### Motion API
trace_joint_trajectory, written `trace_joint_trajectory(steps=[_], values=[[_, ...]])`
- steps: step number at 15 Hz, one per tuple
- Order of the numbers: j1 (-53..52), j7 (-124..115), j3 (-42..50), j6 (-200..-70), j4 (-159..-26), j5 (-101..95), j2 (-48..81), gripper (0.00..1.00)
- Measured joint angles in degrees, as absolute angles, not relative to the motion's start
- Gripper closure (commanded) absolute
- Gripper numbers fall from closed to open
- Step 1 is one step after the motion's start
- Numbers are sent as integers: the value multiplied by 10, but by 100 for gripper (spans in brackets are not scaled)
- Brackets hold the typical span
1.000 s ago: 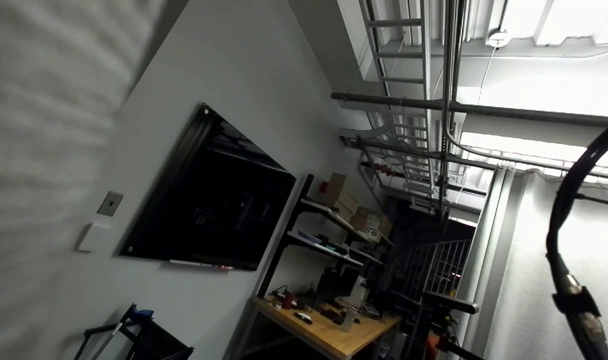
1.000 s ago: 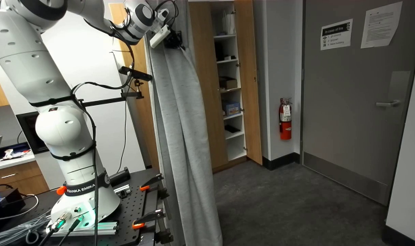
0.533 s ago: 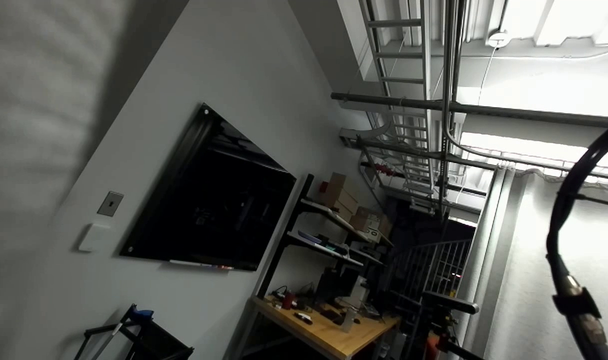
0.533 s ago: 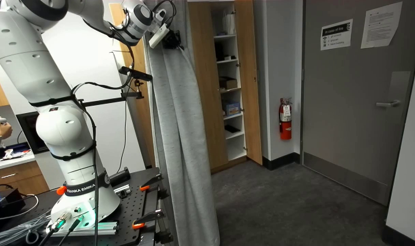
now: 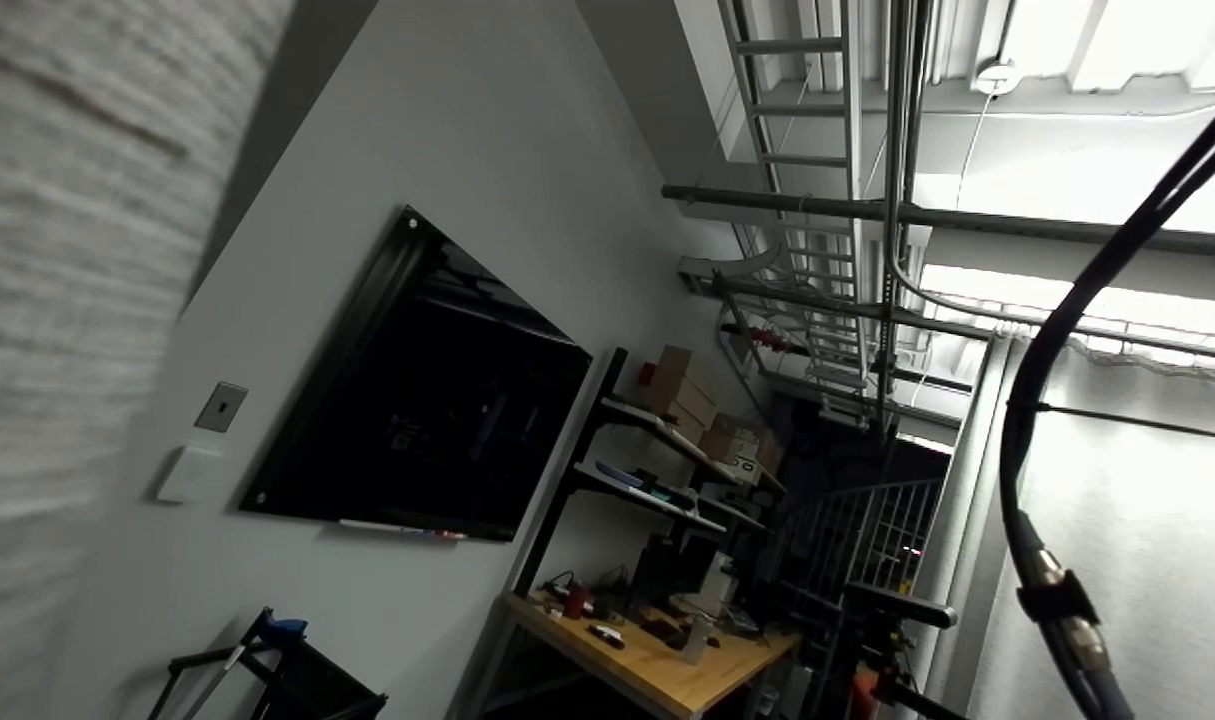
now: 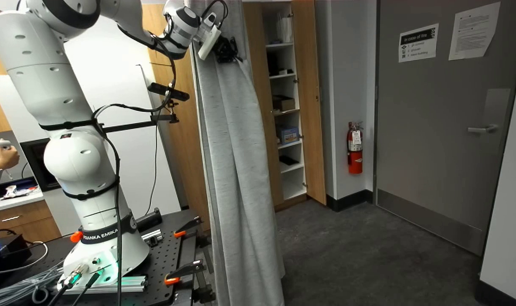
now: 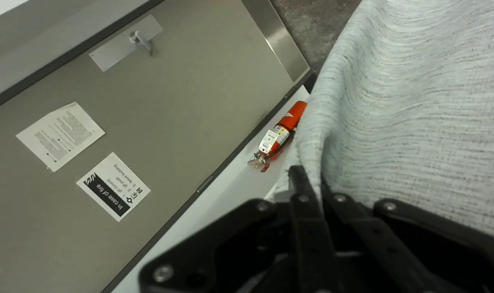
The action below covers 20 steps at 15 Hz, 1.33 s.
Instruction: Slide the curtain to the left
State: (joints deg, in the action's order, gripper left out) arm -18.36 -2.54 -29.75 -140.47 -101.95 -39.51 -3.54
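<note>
Wrist view: the gripper (image 7: 313,183) is pinched nearly tight on the curtain (image 7: 409,101), fingers (image 7: 310,219) either side of a fold or edge (I can't tell which). In an exterior view the curtain (image 6: 241,170) hangs below that hold, its long axis near upright, so the sideways pull should probably run across its pleats.

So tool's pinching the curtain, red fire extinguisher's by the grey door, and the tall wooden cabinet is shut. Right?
Not quite: the tall wooden cabinet is open; its shelves show in an exterior view. The rest holds: the tool pinches the curtain, and the red fire extinguisher is by the grey door.
</note>
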Motion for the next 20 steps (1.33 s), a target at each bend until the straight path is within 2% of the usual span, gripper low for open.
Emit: trace_joint_trajectory(steps=[20], values=[[-190, -26, -276, -1391, -993, -421, -18, 97]])
